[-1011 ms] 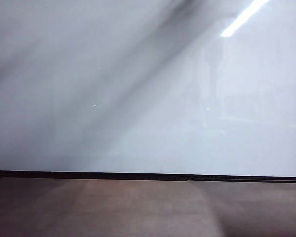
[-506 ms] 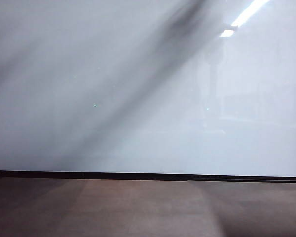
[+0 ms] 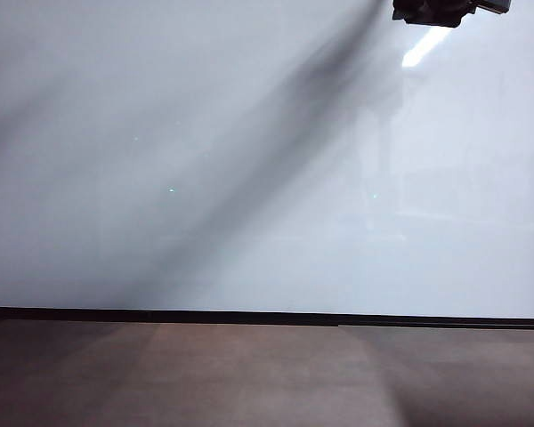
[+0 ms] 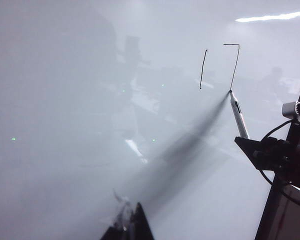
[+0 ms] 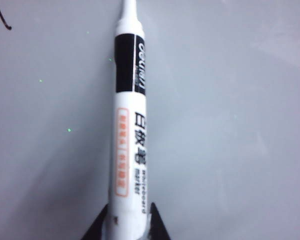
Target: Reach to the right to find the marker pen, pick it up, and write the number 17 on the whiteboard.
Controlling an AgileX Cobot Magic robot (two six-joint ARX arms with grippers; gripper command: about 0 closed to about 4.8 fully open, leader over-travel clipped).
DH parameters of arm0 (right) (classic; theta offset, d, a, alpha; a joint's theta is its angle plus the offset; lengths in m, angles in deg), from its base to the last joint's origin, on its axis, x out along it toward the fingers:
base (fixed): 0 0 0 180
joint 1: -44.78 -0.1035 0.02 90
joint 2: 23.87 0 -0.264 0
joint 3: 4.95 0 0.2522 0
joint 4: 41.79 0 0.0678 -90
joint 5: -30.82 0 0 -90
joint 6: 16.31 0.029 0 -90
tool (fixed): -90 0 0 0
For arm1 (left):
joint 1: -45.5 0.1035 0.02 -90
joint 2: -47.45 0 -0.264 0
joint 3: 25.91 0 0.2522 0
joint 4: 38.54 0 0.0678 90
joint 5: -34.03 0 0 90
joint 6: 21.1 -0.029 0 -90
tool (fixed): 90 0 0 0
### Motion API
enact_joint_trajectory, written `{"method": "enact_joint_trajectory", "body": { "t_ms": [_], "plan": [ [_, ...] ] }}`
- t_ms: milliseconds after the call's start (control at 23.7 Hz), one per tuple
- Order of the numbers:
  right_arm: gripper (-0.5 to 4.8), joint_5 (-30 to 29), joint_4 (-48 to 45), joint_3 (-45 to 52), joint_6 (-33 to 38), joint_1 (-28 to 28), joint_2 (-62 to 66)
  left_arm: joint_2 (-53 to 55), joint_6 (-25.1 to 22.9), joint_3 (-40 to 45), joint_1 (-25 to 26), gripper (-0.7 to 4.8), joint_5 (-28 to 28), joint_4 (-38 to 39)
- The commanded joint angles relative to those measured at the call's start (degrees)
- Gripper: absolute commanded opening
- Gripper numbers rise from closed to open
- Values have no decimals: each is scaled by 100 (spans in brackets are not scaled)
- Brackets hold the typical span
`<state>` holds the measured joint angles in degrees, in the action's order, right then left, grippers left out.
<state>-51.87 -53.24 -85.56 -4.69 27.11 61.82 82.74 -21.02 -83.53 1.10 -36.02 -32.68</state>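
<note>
White gloss fills the room's view: the whiteboard [image 4: 90, 125] carries a "1" and a "7". The right gripper [image 5: 125, 222] has its jaws clamped on the marker pen [image 5: 129, 125], long axis slanting up to the 7's foot. The left gripper [image 4: 132, 225] sits far off; its jaws I cannot tell.

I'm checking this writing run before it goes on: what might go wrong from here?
The right tool grips only the marker pen's rear end, so tip pressure on the whiteboard may tilt or slip it. The tip sits at the end of the 7; any drag while lifting would leave a stray tail. The left tool hangs low over the board, apart from the strokes; its state can't be told.
</note>
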Motion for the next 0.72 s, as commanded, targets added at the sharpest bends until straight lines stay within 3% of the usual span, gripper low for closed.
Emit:
{"method": "enact_joint_trajectory", "body": {
  "t_ms": [42,716],
  "plan": [
    [-4,-61,-33,-9,63,7,-20,-2,15,-39,-7,-5,-26,-39],
    [-4,28,20,173,15,-258,-981,-15,15,50,-7,-5,-28,-326]
  ]
}}
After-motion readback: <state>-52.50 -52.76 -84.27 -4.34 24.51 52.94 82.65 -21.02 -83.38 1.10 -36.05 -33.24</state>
